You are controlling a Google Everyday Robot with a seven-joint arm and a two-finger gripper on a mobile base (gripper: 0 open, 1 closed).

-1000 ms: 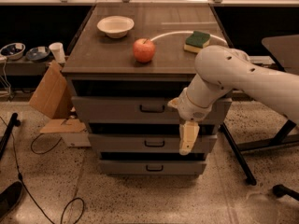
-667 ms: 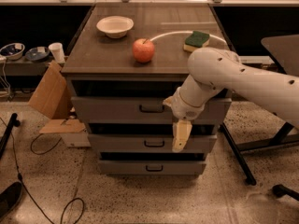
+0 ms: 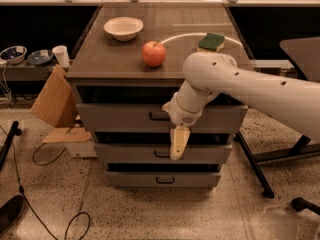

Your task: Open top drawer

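Observation:
The top drawer (image 3: 115, 118) is the widest grey front of the cabinet, just under the tabletop, with a small dark bar handle (image 3: 158, 117) at its centre. It stands pushed in. My gripper (image 3: 177, 146) hangs pointing down in front of the cabinet, just right of and below that handle, over the gap between the top and middle drawers. My white arm (image 3: 250, 86) reaches in from the right and covers the drawer's right part.
Two narrower grey drawers sit below, the middle (image 3: 130, 154) and the bottom (image 3: 135, 179). On the cabinet top are a white bowl (image 3: 123, 27), a red apple (image 3: 154, 53) and a green sponge (image 3: 211, 41). Cardboard (image 3: 52, 101) leans at left. Dark legs (image 3: 255, 166) stand at right; a cable (image 3: 30, 204) lies on the floor.
My arm has swung left across the cabinet front, bringing the gripper closer to the top drawer's handle. The drawers have not moved.

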